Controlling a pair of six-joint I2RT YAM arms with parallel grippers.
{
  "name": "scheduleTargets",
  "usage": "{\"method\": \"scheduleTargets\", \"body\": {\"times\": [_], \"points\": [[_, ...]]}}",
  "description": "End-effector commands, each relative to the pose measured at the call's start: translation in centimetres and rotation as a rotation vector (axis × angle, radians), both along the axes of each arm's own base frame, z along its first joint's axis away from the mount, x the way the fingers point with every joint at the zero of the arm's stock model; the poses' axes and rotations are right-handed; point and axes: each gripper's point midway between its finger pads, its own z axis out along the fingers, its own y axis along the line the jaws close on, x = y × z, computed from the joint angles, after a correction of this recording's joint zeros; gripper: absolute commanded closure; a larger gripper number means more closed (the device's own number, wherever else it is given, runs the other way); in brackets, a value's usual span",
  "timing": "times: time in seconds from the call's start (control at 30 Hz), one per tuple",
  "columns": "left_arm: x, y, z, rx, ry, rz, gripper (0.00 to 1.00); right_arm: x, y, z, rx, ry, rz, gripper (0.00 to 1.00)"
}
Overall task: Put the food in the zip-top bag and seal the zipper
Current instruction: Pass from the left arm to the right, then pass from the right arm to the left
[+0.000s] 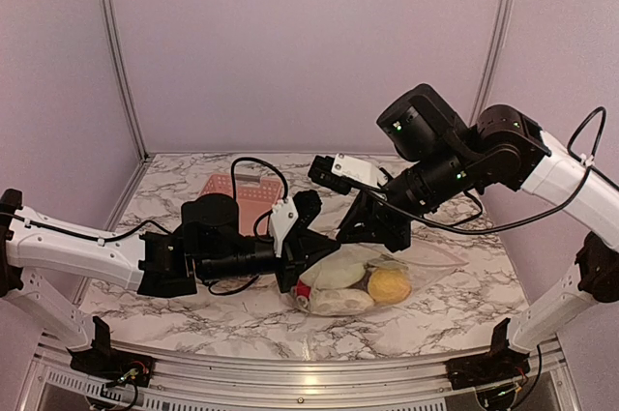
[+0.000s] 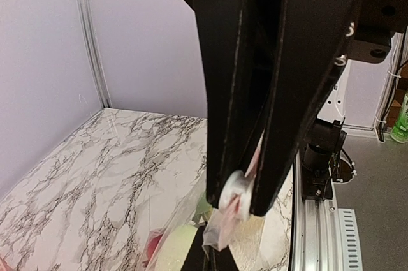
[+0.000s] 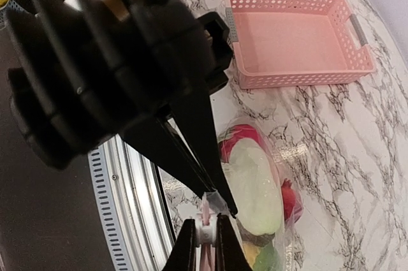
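One veined marble bench (image 1: 193,305). One pink lattice basket (image 3: 299,35) sits toward its back edge. One crinkly, glossy clear zip-top bag (image 1: 430,264) lies near the front edge. It holds the food (image 1: 389,285): two pale oblongs, one yellow ball, one red piece, one dark piece. My left claw (image 2: 245,197) and right claw (image 3: 204,239) are both pinched tight on the zipper (image 2: 231,220).

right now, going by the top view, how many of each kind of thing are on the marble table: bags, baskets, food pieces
clear crinkly plastic zip-top bag: 1
pink plastic lattice basket: 1
toy food pieces visible inside the bag: 4 (pale green oblong, white oblong, yellow-orange round, small red)
total: 6, more food may be hidden
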Motion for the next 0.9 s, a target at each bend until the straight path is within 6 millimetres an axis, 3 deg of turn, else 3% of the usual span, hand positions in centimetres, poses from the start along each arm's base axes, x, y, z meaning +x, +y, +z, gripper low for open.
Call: {"method": "scheduleTargets", "body": {"times": [0.0, 0.07, 0.1, 0.3, 0.57, 0.7, 0.87], "points": [[0.2, 0.4, 1.6, -0.037, -0.02, -0.005, 0.95, 0.3, -0.2, 0.7, -0.002, -0.036, -0.002, 0.97], [0.0, 0.3, 1.9, -0.034, -0.037, -0.022, 0.79, 0.5, 0.2, 0.9, 0.002, -0.042, 0.001, 0.98], [-0.1, 0.2, 2.0, -0.032, -0.048, -0.029, 0.77, 0.5, 0.3, 1.1, 0.006, -0.046, 0.004, 0.98], [-0.3, 0.1, 2.5, -0.025, -0.064, -0.07, 0.87, 0.6, 1.2, 2.1, 0.031, -0.054, 0.025, 0.98], [-0.2, 1.1, 3.2, -0.039, -0.048, -0.092, 0.88, 0.5, 1.4, 2.0, 0.026, -0.044, 0.036, 0.98], [0.0, 1.8, 3.7, -0.051, -0.045, -0.091, 0.83, 0.3, 1.5, 2.2, 0.032, -0.037, 0.044, 0.97], [-0.5, 1.6, 3.7, -0.042, -0.029, -0.146, 0.88, 0.4, 1.7, 2.1, 0.033, -0.033, 0.045, 0.97]]}}
